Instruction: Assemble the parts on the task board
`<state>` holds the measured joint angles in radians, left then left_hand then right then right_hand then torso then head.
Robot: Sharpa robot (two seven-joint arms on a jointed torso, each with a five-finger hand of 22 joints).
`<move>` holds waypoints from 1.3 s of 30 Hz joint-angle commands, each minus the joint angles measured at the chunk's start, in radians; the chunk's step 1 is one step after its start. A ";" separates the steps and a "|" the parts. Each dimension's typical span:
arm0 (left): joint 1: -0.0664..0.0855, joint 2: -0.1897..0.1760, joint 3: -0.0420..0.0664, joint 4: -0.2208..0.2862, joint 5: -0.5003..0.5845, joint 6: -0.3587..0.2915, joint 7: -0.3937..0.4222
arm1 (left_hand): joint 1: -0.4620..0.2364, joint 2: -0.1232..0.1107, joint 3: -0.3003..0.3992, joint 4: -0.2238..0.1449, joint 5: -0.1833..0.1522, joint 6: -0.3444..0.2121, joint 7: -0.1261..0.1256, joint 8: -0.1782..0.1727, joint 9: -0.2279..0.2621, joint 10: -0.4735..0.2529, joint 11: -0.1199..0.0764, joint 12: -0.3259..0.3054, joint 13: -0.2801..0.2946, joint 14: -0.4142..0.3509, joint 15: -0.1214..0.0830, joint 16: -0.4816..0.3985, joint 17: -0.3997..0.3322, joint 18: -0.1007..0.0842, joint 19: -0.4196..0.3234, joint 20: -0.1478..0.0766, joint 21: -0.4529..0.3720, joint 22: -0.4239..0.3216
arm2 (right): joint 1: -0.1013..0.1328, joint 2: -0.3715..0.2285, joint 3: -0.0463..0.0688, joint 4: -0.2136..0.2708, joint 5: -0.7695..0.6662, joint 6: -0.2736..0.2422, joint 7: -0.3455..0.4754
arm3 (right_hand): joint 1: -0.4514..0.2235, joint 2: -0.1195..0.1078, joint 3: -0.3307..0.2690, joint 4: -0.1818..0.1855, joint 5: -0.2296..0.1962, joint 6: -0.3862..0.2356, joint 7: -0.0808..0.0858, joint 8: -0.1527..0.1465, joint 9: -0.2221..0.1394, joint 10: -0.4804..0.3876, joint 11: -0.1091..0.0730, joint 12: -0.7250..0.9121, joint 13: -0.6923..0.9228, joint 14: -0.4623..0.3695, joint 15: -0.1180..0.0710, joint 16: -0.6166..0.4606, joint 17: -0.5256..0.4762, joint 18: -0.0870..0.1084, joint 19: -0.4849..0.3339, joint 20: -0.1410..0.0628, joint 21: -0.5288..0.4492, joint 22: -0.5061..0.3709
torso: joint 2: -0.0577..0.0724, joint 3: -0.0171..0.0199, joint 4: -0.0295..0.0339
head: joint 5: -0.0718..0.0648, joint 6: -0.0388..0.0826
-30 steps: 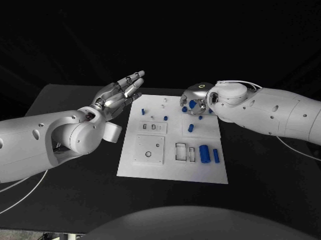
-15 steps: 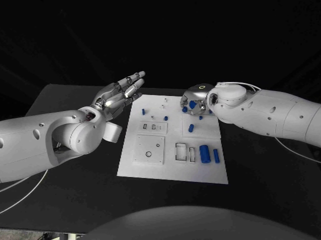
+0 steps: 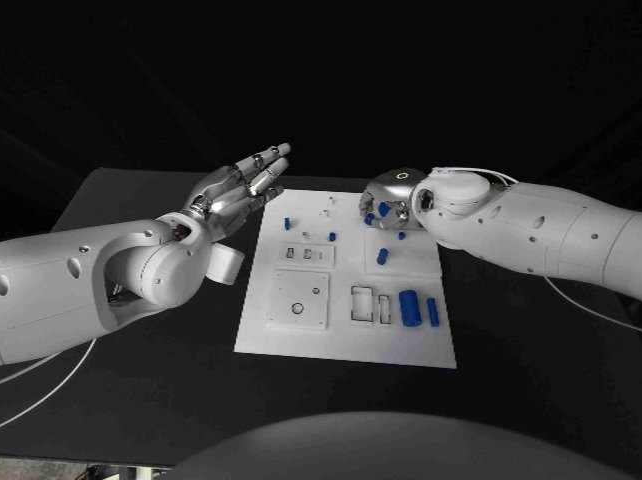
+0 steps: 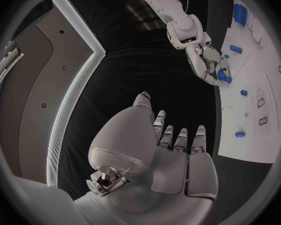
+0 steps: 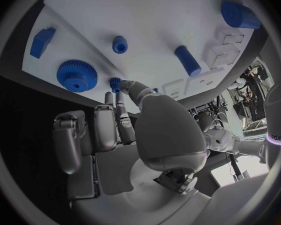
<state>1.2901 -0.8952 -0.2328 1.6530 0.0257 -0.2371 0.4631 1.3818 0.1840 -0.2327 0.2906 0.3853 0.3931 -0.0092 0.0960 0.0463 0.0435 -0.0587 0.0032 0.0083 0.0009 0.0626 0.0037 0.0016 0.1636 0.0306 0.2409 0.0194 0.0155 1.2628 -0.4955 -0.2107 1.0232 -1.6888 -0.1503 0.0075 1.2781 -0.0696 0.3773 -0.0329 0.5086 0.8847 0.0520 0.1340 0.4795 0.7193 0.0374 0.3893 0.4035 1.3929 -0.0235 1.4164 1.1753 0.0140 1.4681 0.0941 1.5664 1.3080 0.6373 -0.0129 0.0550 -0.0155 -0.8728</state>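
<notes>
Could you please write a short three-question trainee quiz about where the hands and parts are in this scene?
1. True or false: the left hand holds a blue part.
2. Which hand reaches over the far end of the task board? A) left B) right
3. In the right wrist view, which toothed blue part lies beside the right hand?

Key: 1. False; it is open, beside the board. 2. B. 3. The large gear.

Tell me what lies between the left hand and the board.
Nothing: in the head view the open left hand hovers beside the board, with only bare black table between them.
</notes>
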 commanded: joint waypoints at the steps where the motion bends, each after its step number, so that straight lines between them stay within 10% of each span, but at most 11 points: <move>1: 0.000 0.003 0.001 0.000 -0.006 0.016 -0.002 | 0.009 0.001 0.000 -0.003 0.007 0.001 0.003 0.006 0.002 -0.001 0.007 0.006 0.001 -0.001 0.009 -0.004 -0.002 0.016 -0.002 0.007 0.006 0.001 | -0.004 0.006 0.000 -0.011 -0.007 -0.027 0.019 | 0.008 0.012 0.009 -0.002 -0.006 0.020 0.006 0.010 0.012 0.025 -0.008 -0.004 -0.003 -0.001 -0.012 -0.005 -0.003 -0.014 0.103 -0.012 0.004 0.263 | 0.000 0.0002 0.0005 | 0.000 0.000; 25: -0.005 -0.001 0.001 -0.005 -0.006 0.023 -0.015 | 0.035 0.006 0.006 -0.006 0.028 0.003 0.011 0.011 0.001 0.003 0.016 0.007 0.002 -0.001 0.017 -0.004 -0.002 0.016 0.002 0.013 0.010 0.003 | -0.009 -0.008 0.001 -0.010 0.005 -0.083 0.036 | 0.045 0.019 0.023 -0.023 0.010 0.058 0.029 0.040 0.079 0.173 -0.006 -0.005 -0.021 -0.009 -0.014 -0.023 -0.032 -0.014 0.103 -0.018 0.004 0.263 | -0.001 -0.0005 -0.0013 | 0.009 0.000; 39: -0.005 -0.005 0.001 -0.005 -0.006 0.020 -0.016 | 0.038 0.007 0.006 -0.005 0.029 0.005 0.013 0.013 0.002 0.004 0.018 0.007 0.002 -0.001 0.020 -0.004 -0.002 0.017 0.003 0.015 0.011 0.003 | 0.039 0.009 0.005 0.019 0.043 -0.118 0.044 | 0.046 0.015 0.021 -0.024 0.014 0.064 0.034 0.041 0.084 0.186 -0.003 -0.008 -0.023 -0.005 -0.013 -0.022 -0.029 -0.014 0.103 -0.017 0.004 0.263 | -0.002 -0.0003 0.0016 | 0.014 0.000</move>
<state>1.2844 -0.9016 -0.2328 1.6460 0.0255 -0.2328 0.4423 1.4077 0.1895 -0.2299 0.2879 0.4085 0.4003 -0.0020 0.1037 0.0467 0.0487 -0.0468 0.0032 0.0089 0.0007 0.0769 0.0037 0.0010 0.1634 0.0341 0.2517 0.0270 0.0173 1.3016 -0.4919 -0.2057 1.0438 -1.6594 -0.2503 0.0387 1.3154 -0.0518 0.3988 -0.0524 0.5161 0.9401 0.0852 0.1700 0.5619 0.8884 0.0462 0.3818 0.3790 1.3880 -0.0360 1.3987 1.1448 0.0141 1.4646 0.0838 1.5664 1.3076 0.6356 -0.0129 0.0557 -0.0016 -0.8728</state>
